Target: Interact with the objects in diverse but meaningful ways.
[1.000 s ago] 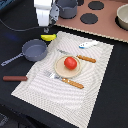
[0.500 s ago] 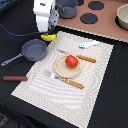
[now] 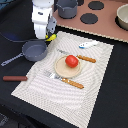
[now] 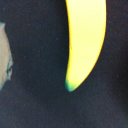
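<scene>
Since the earlier frames the arm had shifted a little, and its white body now covered more of the banana (image 3: 51, 37); the tomato had shifted slightly on its plate, and the other things lay where they had been. The gripper (image 3: 46, 36) hung low over the banana, near the mat's (image 3: 95, 80) far corner on the exterior view's left. Its fingers were wide open and held nothing. The wrist view showed the banana close up, yellow with a green tip (image 4: 71, 87), lying on the dark bench (image 3: 15, 55).

Just beside the gripper, off the mat's edge on the exterior view's left, sat the grey pan (image 3: 34, 50), its long handle pointing toward that side. Nearer the camera on the bench lay a reddish-brown stick (image 3: 15, 78). At the mat's middle a tomato (image 3: 71, 61) sat on a round plate (image 3: 61, 70). A knife (image 3: 80, 57) lay just beyond the plate, a fork (image 3: 66, 80) just before it. The white fish (image 3: 88, 44) lay near the mat's far edge.
</scene>
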Robot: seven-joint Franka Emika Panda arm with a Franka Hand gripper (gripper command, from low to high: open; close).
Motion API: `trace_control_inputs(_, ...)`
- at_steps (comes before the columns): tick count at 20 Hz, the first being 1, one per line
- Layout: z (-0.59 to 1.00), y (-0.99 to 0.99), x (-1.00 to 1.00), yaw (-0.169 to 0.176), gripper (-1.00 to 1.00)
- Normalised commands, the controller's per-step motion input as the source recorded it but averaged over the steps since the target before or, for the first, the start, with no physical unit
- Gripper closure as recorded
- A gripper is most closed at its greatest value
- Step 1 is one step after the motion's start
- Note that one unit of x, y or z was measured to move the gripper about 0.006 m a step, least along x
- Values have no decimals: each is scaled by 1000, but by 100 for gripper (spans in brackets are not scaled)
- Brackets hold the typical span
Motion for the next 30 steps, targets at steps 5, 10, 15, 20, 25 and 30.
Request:
trace_control_inputs(5, -370, 17, -418, 47, -100)
trace_control_inputs(10, -329, 3, -374, 44, 100)
trace_control_inputs(15, -319, 0, -322, 43, 100)
trace_control_inputs(20, -289, 0, -280, 40, 100)
trace_control_inputs(25, -171, 11, -221, 36, 100)
trace_control_inputs(30, 791, 341, -229, 35, 100)
